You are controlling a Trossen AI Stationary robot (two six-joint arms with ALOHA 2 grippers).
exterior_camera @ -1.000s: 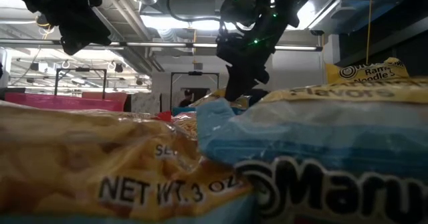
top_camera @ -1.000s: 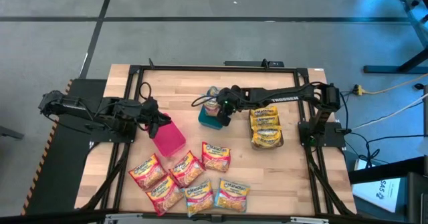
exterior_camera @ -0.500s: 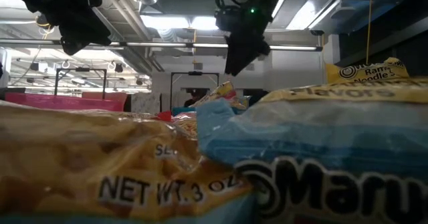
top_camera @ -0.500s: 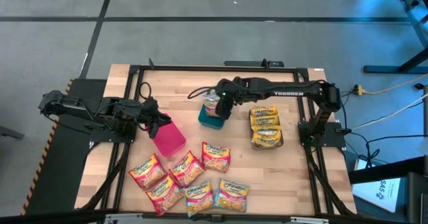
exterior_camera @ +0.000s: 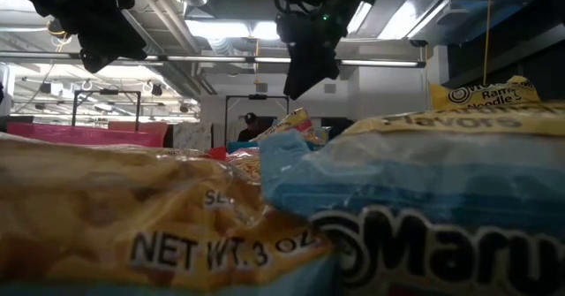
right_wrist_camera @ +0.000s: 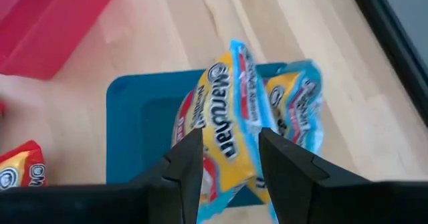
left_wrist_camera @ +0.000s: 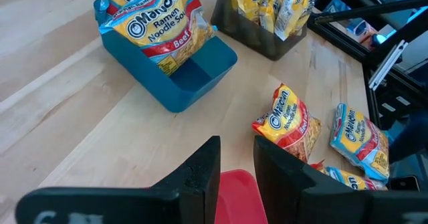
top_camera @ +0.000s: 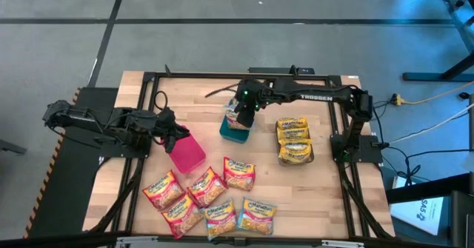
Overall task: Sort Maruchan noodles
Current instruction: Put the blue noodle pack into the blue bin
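- Maruchan noodles: a loose cluster of packets (top_camera: 211, 200) lies flat on the counter (top_camera: 200, 107), and that cluster is what the next pick turns on.
- Right hand (top_camera: 243, 113) hangs directly over the teal bin (top_camera: 235, 132), fingers parted and gripping nothing.
- Straight beneath that hand, a blue-edged beef packet (right_wrist_camera: 224, 140) stands on edge in the teal bin, leaning, with another blue packet beside it; the right wrist view shows it framed between the open fingers but free of them.
- From the right hand, the loose cluster lies well apart, out past the teal bin toward the near edge of the counter and a little toward the left arm's side.
- Left hand (top_camera: 178, 133) sits just beside the pink bin (top_camera: 187, 152), fingers set narrowly apart, with the bin's red edge (left_wrist_camera: 235, 196) right below them; I can't tell whether they touch it.
- My read: the left hand is the nearer one to the cluster, since the packets start just beyond the pink bin from it.
- Nearest reddish packet (left_wrist_camera: 287, 122) lies flat, its long axis running roughly away from the left hand.
- Yellow packets (top_camera: 293, 138) already stand in the dark bin (top_camera: 305, 158), off to the far side of the right hand from the pile.
- Judgement: the blue drop looks done, and the right hand needs a long reach back across the counter for the next packet.
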